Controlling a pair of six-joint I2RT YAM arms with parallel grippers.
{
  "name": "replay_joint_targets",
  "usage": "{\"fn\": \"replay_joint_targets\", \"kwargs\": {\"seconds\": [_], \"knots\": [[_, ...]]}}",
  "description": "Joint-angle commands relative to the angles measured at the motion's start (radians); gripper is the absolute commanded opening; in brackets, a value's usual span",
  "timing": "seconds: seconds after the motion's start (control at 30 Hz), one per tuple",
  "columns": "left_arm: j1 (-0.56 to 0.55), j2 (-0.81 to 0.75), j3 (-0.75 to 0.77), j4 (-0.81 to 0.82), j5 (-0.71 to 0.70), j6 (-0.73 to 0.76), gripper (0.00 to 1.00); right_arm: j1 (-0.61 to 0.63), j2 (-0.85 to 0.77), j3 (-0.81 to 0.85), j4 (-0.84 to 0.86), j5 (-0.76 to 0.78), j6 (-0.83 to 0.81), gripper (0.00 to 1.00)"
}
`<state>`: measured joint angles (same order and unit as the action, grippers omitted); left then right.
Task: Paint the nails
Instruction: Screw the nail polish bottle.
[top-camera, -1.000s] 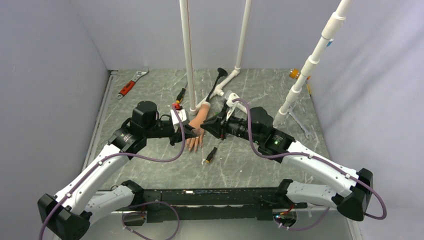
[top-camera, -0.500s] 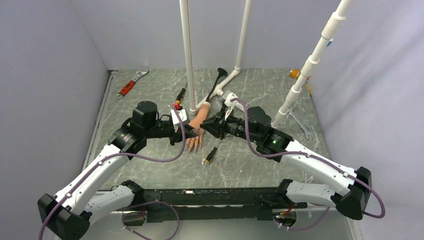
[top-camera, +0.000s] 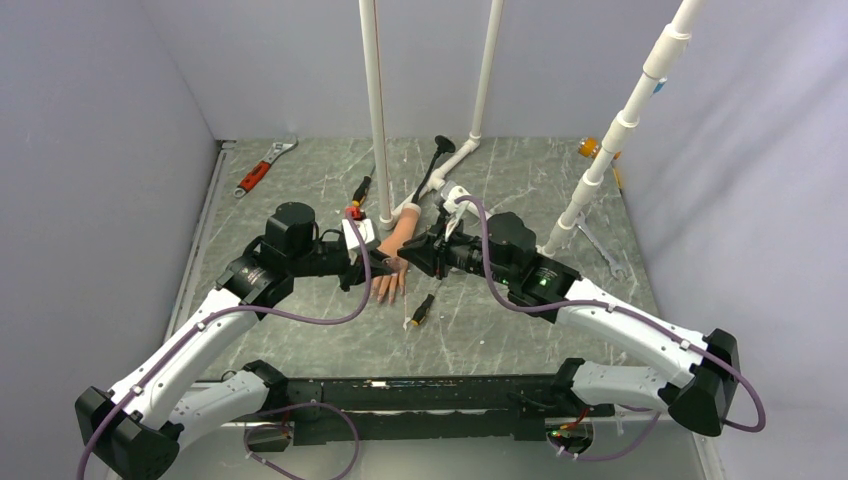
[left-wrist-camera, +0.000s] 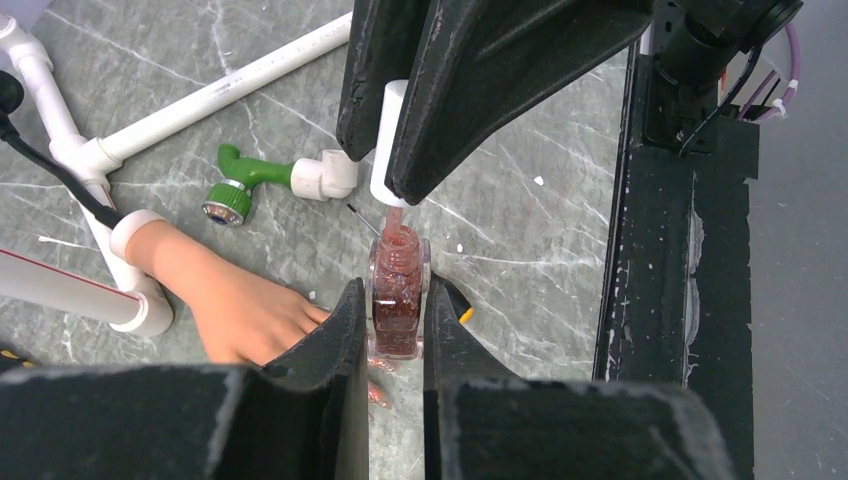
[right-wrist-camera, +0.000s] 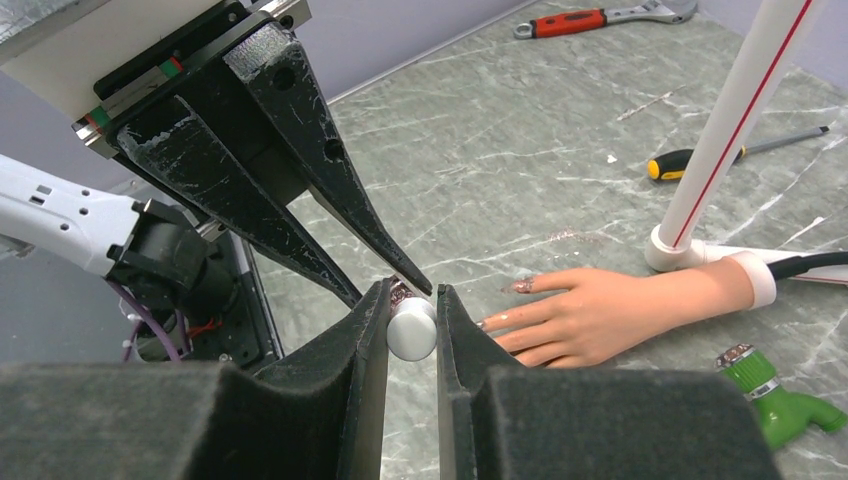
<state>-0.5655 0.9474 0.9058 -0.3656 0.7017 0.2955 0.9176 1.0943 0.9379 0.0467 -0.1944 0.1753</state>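
Peach rubbery hand (right-wrist-camera: 600, 310), nails (right-wrist-camera: 522, 286) seemingly glittery, glass bottle (left-wrist-camera: 398, 300)

A red-handled wrench (top-camera: 266, 166) is lying on the bench (top-camera: 480, 340). A green fitting (left-wrist-camera: 245, 178) is resting near a white pipe (left-wrist-camera: 225, 95).

The left gripper (top-camera: 366, 270), a bottle (left-wrist-camera: 397, 292) in it, meets the right gripper (top-camera: 414, 251), a cap (right-wrist-camera: 411, 328) in it, well above the mannequin hand (top-camera: 393, 256). The hand's wrist lies by an upright pipe (top-camera: 377, 110), nails (right-wrist-camera: 521, 286) toward the near edge. A screwdriver (top-camera: 423, 309) lies to its right, and a wrench (top-camera: 262, 169) lies far left.
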Motion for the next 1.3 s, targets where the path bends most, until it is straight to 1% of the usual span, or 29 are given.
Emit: {"fn": "replay_joint_targets", "kwargs": {"seconds": [0.0,0.47,0.7,1.27], "knots": [[-0.008,0.001,0.045,0.025,0.002,0.023,0.0,-0.001,0.005,0.034,0.039,-0.022,0.007,0.0],[-0.02,0.007,0.047,0.015,-0.04,0.029,0.0,-0.001,0.024,0.056,0.02,-0.058,0.012,0.0],[-0.02,0.001,0.044,0.02,-0.049,0.027,0.0,-0.001,0.015,0.043,0.003,-0.048,0.008,0.0],[-0.028,-0.01,0.044,0.018,-0.053,0.033,0.0,-0.001,0.09,0.064,0.013,-0.072,0.007,0.0]]}}
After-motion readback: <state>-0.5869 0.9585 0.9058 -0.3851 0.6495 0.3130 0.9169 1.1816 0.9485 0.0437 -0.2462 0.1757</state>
